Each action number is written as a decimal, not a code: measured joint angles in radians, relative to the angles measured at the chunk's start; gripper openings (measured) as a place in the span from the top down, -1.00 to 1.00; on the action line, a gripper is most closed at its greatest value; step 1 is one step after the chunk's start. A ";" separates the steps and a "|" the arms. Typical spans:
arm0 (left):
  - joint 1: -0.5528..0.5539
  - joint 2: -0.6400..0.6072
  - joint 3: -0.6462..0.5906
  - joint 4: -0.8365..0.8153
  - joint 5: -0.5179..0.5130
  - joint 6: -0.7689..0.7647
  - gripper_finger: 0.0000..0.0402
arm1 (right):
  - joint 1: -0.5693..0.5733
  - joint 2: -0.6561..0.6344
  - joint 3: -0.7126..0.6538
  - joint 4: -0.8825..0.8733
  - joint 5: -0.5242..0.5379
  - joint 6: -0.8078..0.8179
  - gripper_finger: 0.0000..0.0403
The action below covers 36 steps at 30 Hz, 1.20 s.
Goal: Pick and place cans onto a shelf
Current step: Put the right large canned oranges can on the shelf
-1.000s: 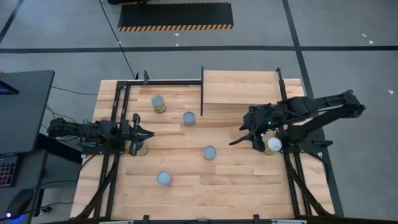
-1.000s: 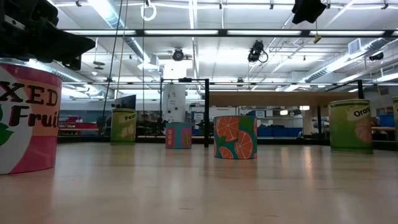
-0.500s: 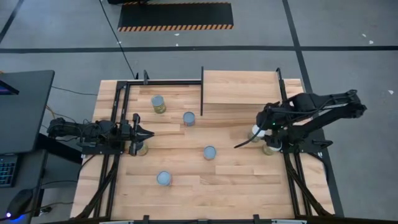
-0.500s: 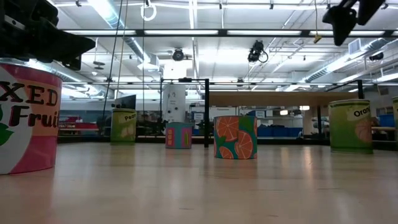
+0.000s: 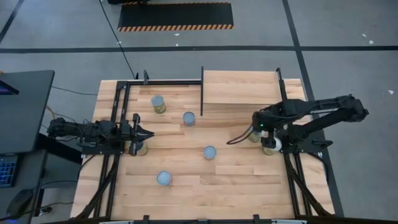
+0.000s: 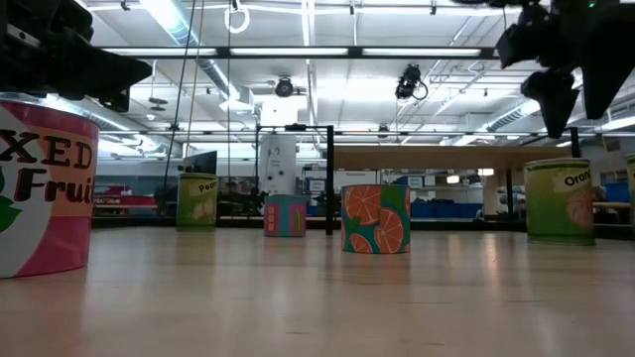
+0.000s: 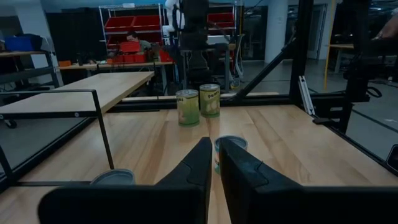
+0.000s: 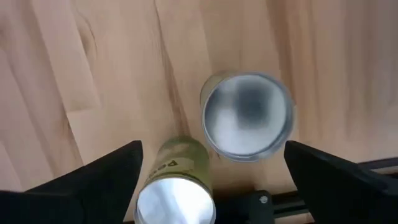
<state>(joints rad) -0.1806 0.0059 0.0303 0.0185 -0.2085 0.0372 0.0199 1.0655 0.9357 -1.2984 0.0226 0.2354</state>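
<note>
Several cans stand upright on the plank table: two near the right edge (image 5: pixel 270 145), one with a silvery top (image 8: pixel 247 116) and one yellow-green (image 8: pixel 176 199), and others at mid-table (image 5: pixel 209 152), (image 5: pixel 189 118), (image 5: pixel 158 104), (image 5: pixel 164 178). The pale wood shelf (image 5: pixel 239 87) with its dark upright panel (image 5: pixel 201 90) lies at the far side. My right gripper (image 8: pixel 212 147) hangs open above the two right cans, pointing down, touching nothing; it also shows in the high view (image 5: pixel 254 130). My left gripper (image 5: pixel 147 132) waits shut at the left, over a can (image 5: pixel 140 148).
Dark frame rails run along the table's left (image 5: pixel 115 112) and right (image 5: pixel 292 168) sides. In the low view a large mixed-fruit can (image 6: pixel 45 188) stands close at the left, and an orange-patterned can (image 6: pixel 376 218) stands mid-table. Bare planks lie along the near edge.
My right gripper has moved toward the table's right edge and come down over the two cans standing there. The cans have not moved.
</note>
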 joint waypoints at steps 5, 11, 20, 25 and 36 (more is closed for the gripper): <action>0.000 0.000 0.000 0.000 0.000 0.000 0.81 | -0.104 0.031 -0.023 0.028 -0.001 -0.115 -0.99; 0.000 0.000 0.000 0.000 0.000 0.000 0.81 | -0.180 0.093 -0.047 0.086 -0.066 -0.192 -0.99; 0.000 0.000 0.000 0.000 0.000 0.000 0.81 | -0.200 0.187 -0.047 0.118 -0.057 -0.242 -0.99; 0.000 0.000 0.000 0.000 0.000 0.000 0.81 | -0.211 0.216 -0.047 0.089 -0.106 -0.255 -0.98; 0.000 0.000 0.000 0.000 0.000 0.000 0.81 | -0.209 0.164 -0.046 0.078 -0.130 0.112 -0.91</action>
<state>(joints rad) -0.1806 0.0063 0.0305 0.0185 -0.2085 0.0368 -0.1894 1.2295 0.8894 -1.2204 -0.1077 0.3471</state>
